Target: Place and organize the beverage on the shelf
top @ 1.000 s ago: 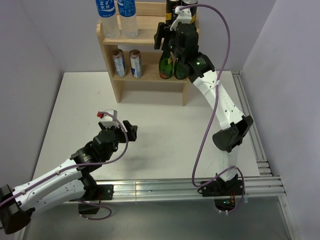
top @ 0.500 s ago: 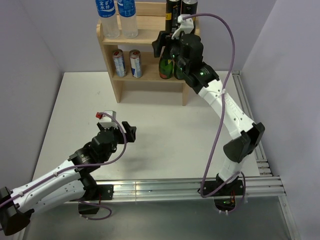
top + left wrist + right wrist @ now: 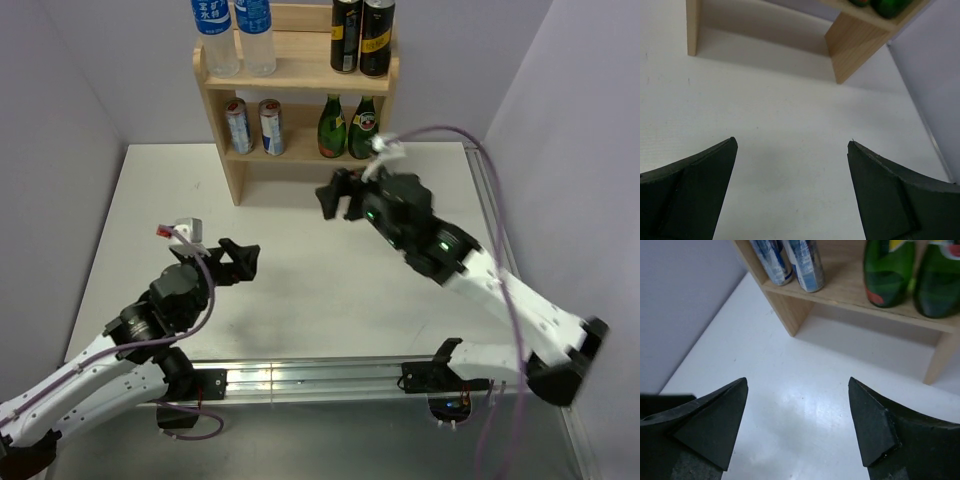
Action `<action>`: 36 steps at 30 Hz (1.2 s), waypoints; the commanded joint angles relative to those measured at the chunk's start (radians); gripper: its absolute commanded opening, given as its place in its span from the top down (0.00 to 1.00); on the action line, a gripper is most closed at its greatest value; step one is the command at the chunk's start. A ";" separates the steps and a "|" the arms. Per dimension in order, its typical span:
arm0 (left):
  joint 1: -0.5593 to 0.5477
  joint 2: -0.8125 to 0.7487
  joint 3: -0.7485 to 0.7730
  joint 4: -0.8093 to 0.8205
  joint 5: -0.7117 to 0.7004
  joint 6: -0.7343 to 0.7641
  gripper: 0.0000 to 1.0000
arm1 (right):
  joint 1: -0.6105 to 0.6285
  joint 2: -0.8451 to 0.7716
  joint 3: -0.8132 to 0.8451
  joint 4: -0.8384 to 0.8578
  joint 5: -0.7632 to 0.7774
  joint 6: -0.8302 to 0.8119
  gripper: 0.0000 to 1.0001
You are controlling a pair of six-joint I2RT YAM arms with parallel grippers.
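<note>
The light-wood shelf (image 3: 300,76) stands at the back of the table. On its top tier are two water bottles (image 3: 232,36) at the left and two black-and-gold cans (image 3: 361,37) at the right. On the lower tier stand two slim silver cans (image 3: 254,126), also in the right wrist view (image 3: 788,262). My right gripper (image 3: 337,195) is open and empty above the table in front of the shelf. My left gripper (image 3: 237,261) is open and empty over the table's left middle; its wrist view shows bare table and the shelf's feet (image 3: 852,47).
Two green glass bottles (image 3: 347,128) stand on the lower tier's right, also in the right wrist view (image 3: 910,272). Purple-grey walls close in on three sides. A metal rail (image 3: 320,375) runs along the near edge and another up the right side.
My right arm has pulled back from the shelf's top tier and come down a little in front of it, gripper empty. My left arm has drawn back slightly to the left.
</note>
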 commanded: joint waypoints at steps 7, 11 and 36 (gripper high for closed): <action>-0.005 -0.101 0.272 -0.127 -0.068 0.042 0.01 | 0.057 -0.698 -0.262 -0.011 0.116 0.042 0.00; -0.006 -0.103 0.399 -0.178 -0.083 0.085 0.01 | 0.057 -0.779 -0.222 -0.085 0.102 0.032 0.00; -0.004 -0.129 0.542 -0.264 -0.111 0.162 0.01 | 0.056 -0.807 -0.184 -0.149 0.077 0.036 0.00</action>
